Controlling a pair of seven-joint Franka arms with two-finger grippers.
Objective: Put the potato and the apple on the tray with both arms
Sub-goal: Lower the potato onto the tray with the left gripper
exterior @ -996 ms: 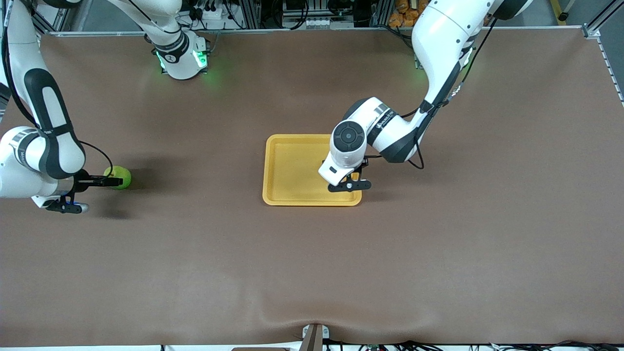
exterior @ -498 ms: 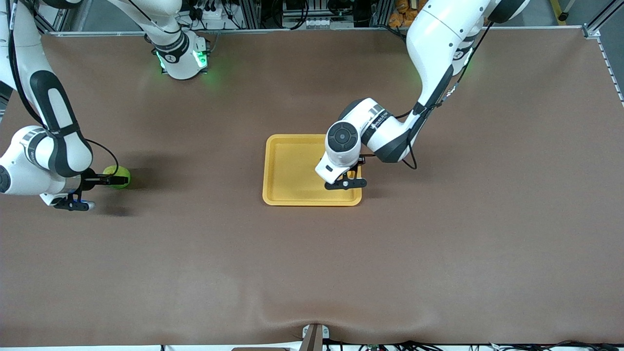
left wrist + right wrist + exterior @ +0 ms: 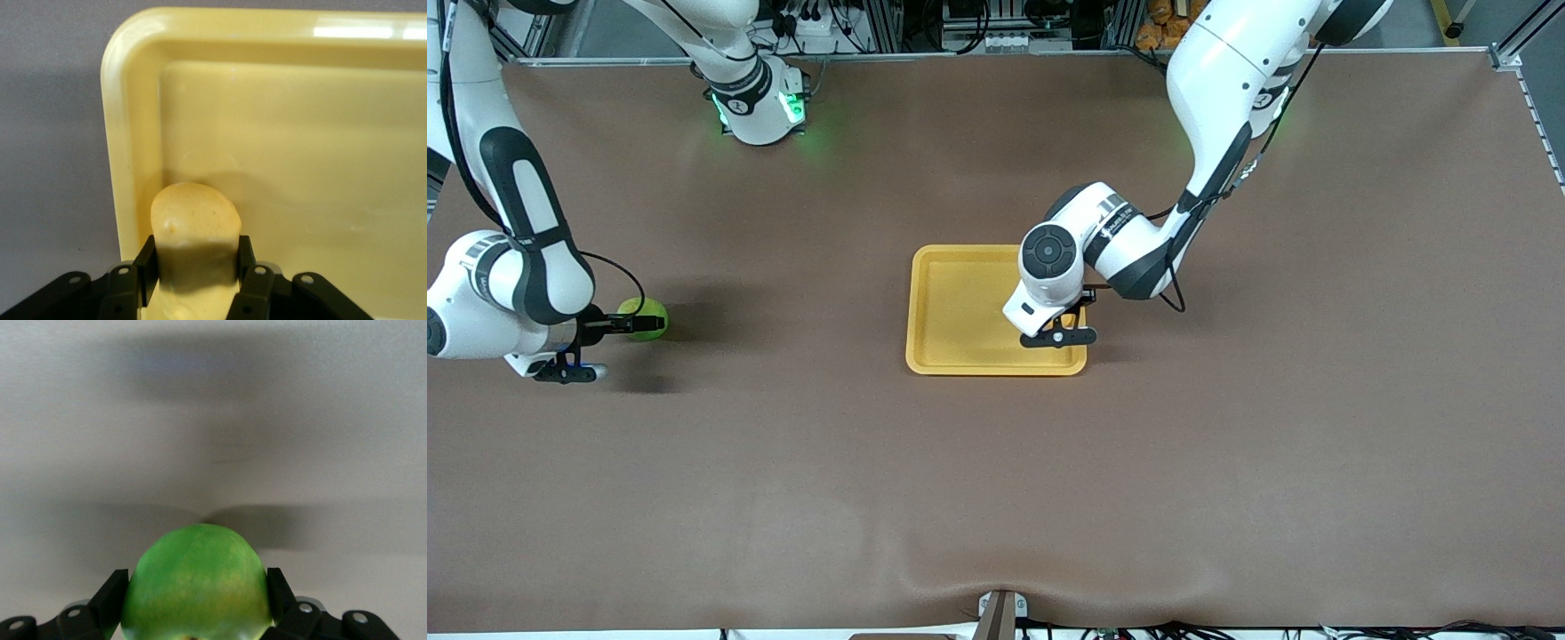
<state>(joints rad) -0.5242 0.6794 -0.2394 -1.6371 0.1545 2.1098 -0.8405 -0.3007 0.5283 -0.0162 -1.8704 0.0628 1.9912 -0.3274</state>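
My left gripper (image 3: pixel 1069 318) is low over the yellow tray (image 3: pixel 960 302), at the corner nearer the front camera toward the left arm's end. It is shut on the pale-yellow potato (image 3: pixel 195 220), which its hand hides in the front view. In the left wrist view the gripper (image 3: pixel 197 260) holds the potato just inside the tray's rim (image 3: pixel 123 133). My right gripper (image 3: pixel 636 325) is at the right arm's end of the table, shut on the green apple (image 3: pixel 645 316). In the right wrist view the fingers (image 3: pixel 115 587) clasp the apple (image 3: pixel 198 580). I cannot tell whether it touches the table.
The brown table mat (image 3: pixel 996 480) stretches between the apple and the tray. The right arm's base (image 3: pixel 760 107) stands at the table's edge farthest from the camera. A small bracket (image 3: pixel 998 613) sits at the mat's nearest edge.
My left gripper has shifted a little toward the right arm's end over the tray, potato still held. My right gripper, on the apple, has shifted only slightly.
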